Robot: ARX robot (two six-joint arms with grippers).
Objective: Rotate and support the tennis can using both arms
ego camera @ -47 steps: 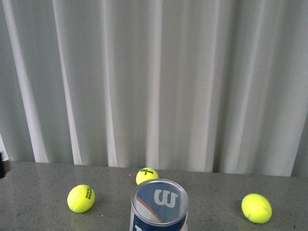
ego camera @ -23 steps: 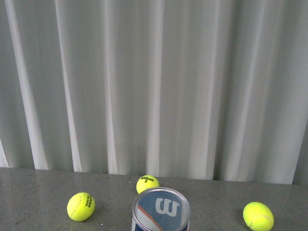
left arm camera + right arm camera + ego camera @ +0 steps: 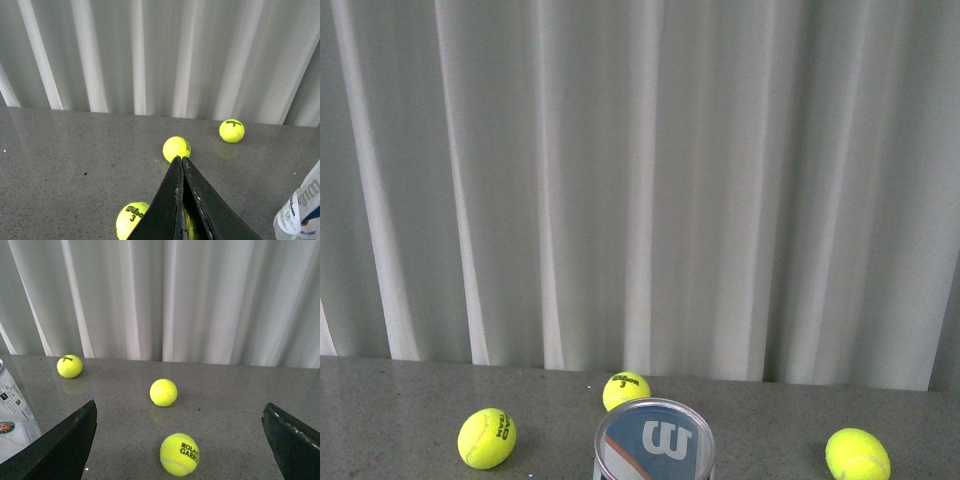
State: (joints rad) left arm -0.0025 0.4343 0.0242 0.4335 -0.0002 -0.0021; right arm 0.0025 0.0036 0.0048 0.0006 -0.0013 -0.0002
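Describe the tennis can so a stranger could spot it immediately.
Start at the white curtain, then drop to the grey table in front of it. The tennis can stands near the front edge, amid yellow balls: a blue, white and grey tube with a silver rim and white W.

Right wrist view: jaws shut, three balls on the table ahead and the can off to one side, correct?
Not quite. The right wrist view shows the right gripper with its jaws wide open, not shut. The three balls ahead and the can at the side are as you say.
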